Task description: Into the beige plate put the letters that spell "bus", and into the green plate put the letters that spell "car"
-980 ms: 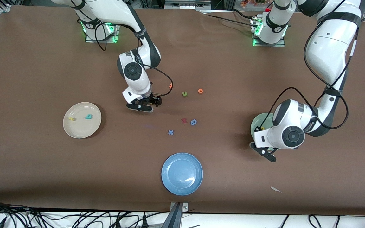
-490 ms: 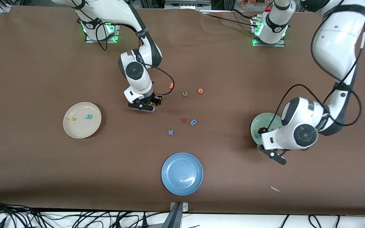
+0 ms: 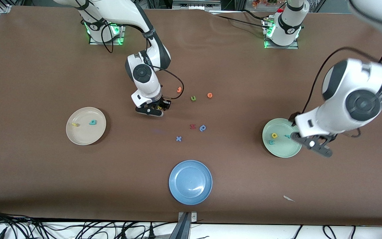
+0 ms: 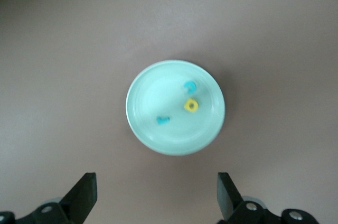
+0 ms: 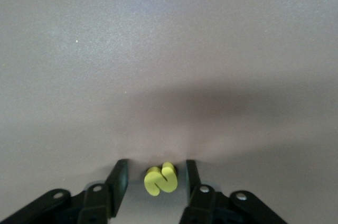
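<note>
The beige plate [image 3: 85, 135] holds a yellow "u" [image 3: 75, 124] and a teal "b" [image 3: 93, 122]. A yellow "s" [image 5: 161, 178] lies on the table between the fingers of my right gripper [image 5: 156, 167], which is open, with a small gap on each side. In the front view that gripper [image 3: 159, 108] is low on the table. The green plate [image 3: 284, 151] [image 4: 150, 89] holds a yellow "a" [image 3: 274, 135] [image 4: 190, 105], a teal "c" [image 3: 271, 142] [image 4: 189, 84] and a teal "r" [image 3: 287, 136] [image 4: 162, 120]. My left gripper [image 3: 314, 144] [image 4: 156, 197] hangs wide open and empty, high over the plate's edge.
Loose letters lie mid-table: an orange one [image 3: 179, 89], a green "u" [image 3: 193, 98], an orange "e" [image 3: 210, 95], a red one [image 3: 193, 126], a blue "p" [image 3: 203, 128] and a blue "x" [image 3: 178, 138]. A blue plate [image 3: 190, 194] sits nearest the front camera. A white scrap [image 3: 288, 198] lies near it.
My left gripper has opened and risen away from the green plate toward the left arm's end, uncovering its three letters. My right gripper's fingers have narrowed around the yellow "s".
</note>
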### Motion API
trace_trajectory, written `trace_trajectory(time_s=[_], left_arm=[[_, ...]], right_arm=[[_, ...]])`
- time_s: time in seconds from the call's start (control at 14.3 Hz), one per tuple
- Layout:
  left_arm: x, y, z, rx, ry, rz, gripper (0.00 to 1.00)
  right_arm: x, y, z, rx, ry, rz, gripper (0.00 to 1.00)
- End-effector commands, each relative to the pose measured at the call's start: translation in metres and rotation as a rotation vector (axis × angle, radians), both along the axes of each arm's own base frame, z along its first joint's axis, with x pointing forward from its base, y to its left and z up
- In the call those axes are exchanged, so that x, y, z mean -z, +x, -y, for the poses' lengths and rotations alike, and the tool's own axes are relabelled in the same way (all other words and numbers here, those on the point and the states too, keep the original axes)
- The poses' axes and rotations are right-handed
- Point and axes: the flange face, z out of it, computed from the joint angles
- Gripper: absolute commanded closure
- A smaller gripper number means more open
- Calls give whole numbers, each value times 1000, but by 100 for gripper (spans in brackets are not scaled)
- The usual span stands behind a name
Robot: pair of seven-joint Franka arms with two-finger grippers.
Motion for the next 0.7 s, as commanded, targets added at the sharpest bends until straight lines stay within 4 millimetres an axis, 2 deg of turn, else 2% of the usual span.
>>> trace_trajectory(time_s=[0.0,0.14,0.28,0.35,0.42,0.49,0.63], left_arm=[[-51,-28,-12,-44,-18,10,0],[-77,-39,-16,-66,-50,25,0],[-101,-44,-44,-133,-72,52,0],[-104,-45,-53,-165,-119,46,0],[-114,-50,-52,-170,-135,57,0],[-115,-53,-50,-190,-128,58,0],[-121,-58,-40,-294,-117,71,0]], right_arm=[[4,-3,-6,12,9,-5,60],[4,-3,-6,10,9,-5,63],[5,-2,-5,12,8,-6,68],[7,-3,-5,12,4,-9,72],[9,-3,-4,10,1,-11,76],[10,-4,-5,7,-1,-13,76],[-3,4,-12,0,3,-37,78]])
